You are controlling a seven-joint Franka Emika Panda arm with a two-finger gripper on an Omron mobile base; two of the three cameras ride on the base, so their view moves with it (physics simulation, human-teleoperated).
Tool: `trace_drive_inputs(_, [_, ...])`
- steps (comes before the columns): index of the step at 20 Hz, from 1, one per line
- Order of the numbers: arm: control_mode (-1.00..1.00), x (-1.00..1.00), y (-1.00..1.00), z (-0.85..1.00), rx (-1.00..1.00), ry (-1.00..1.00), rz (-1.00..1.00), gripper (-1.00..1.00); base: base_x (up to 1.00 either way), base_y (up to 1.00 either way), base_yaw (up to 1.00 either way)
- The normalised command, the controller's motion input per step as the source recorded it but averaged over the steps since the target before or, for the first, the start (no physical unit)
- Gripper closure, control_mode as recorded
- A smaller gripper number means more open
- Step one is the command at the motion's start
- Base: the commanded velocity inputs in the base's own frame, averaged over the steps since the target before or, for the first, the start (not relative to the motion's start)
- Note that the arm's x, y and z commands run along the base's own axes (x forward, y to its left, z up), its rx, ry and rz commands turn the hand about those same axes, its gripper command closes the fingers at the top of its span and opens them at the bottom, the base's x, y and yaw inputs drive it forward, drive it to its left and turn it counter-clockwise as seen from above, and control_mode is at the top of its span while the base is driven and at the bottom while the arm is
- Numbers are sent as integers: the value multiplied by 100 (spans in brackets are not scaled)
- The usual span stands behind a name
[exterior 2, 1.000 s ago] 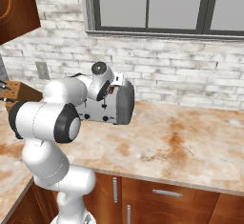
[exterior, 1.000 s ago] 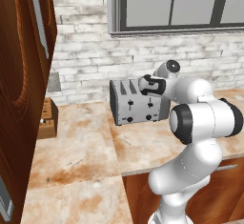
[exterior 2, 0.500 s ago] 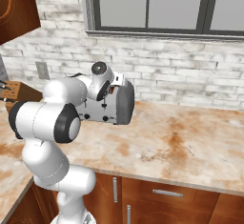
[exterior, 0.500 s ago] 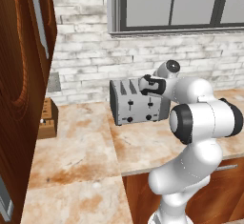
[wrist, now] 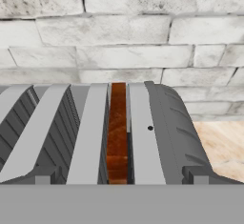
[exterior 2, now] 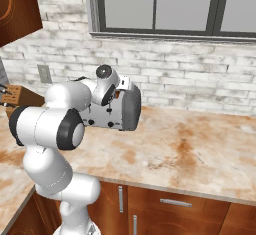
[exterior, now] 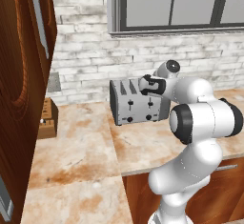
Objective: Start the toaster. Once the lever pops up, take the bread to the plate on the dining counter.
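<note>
One bread slice sits in the toaster; tool fully open, empty; transfer to plate pending.

A home kitchen: marble-look counter on wooden cabinets, whitewashed brick wall, toaster, window.

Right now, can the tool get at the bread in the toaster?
Probably yes. The bread stands in a slot of the toaster, its top edge uncovered. The open tool hangs right above it, nothing between.
</note>
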Motion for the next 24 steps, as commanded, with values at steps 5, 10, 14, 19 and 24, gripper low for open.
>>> trace_drive_inputs(5, [-100,0,0,0,0,0,0,-100,0,0,0])
trace_drive_inputs(10, [-100,0,0,0,0,0,0,-100,0,0,0])
trace_drive_inputs(14, [-100,0,0,0,0,0,0,-100,0,0,0])
trace_drive_inputs(19, [-100,0,0,0,0,0,0,-100,0,0,0])
trace_drive_inputs(24, [-100,0,0,0,0,0,0,-100,0,0,0])
